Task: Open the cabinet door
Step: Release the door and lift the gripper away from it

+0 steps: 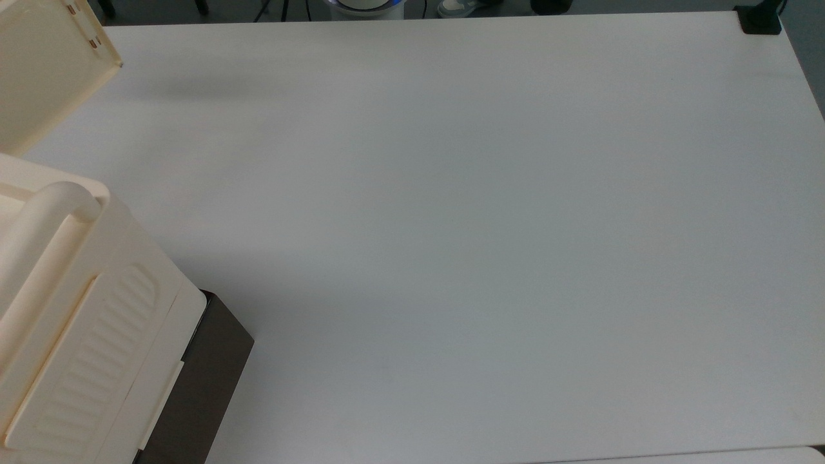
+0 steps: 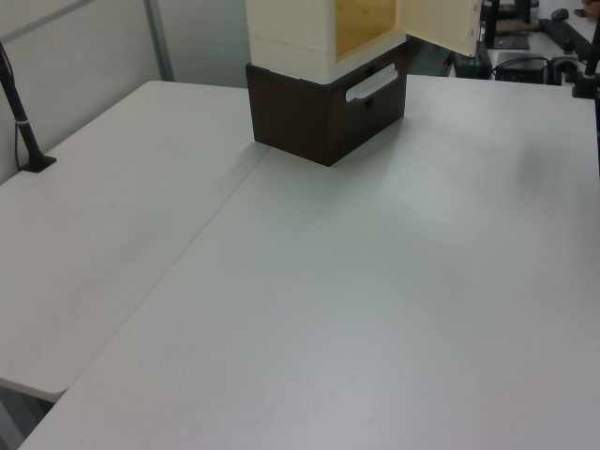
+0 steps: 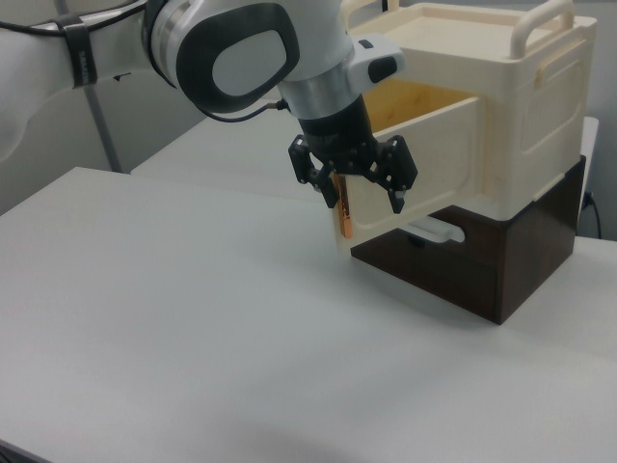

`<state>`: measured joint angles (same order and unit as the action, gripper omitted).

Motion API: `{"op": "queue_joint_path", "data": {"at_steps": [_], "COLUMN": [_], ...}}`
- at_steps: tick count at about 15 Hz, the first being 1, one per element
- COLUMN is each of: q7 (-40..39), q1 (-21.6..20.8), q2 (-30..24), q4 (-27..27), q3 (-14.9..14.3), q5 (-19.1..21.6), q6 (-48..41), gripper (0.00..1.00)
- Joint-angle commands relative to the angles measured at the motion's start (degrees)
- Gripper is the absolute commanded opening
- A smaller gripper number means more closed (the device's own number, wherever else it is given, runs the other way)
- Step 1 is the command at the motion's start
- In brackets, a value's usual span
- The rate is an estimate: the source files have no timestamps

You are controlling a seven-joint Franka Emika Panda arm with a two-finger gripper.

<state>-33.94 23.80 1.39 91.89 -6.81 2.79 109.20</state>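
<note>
The cream cabinet (image 3: 521, 116) with its bar handle (image 1: 45, 212) sits on a dark brown box (image 3: 492, 260). Its cabinet door (image 3: 424, 164) is swung wide open, showing a wooden inside (image 2: 364, 23). In the top view the cabinet door (image 1: 38, 71) reaches the upper left corner, and in the left view the cabinet door (image 2: 441, 21) juts right of the cabinet (image 2: 291, 33). My gripper (image 3: 363, 203) hangs at the door's free edge, open, with one finger (image 3: 329, 188) on each side of that edge.
The white table (image 1: 464, 225) stretches wide to the top view's right of the cabinet (image 1: 77, 309). A black clamp (image 1: 759, 19) sits at its far right corner. The brown box (image 2: 319, 117) has a white drawer handle (image 2: 370, 84). My arm (image 3: 241, 48) reaches in from the right view's upper left.
</note>
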Motion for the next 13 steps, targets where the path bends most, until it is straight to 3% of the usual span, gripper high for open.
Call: {"op": "queue_joint_path", "data": {"at_steps": [1, 8, 13], "q7": [0.71, 5.18, 19.23], "q1": [0.2, -0.77, -8.22], "q2": [-2.35, -5.69, -5.61], "q4": [-1.36, -2.33, -3.12], "q3": [-0.31, 0.65, 2.06], "q5": [0.02, 0.37, 0.28], "q6": [-5.38, -12.52, -13.67], "gripper": [1.0, 1.0, 1.0]}}
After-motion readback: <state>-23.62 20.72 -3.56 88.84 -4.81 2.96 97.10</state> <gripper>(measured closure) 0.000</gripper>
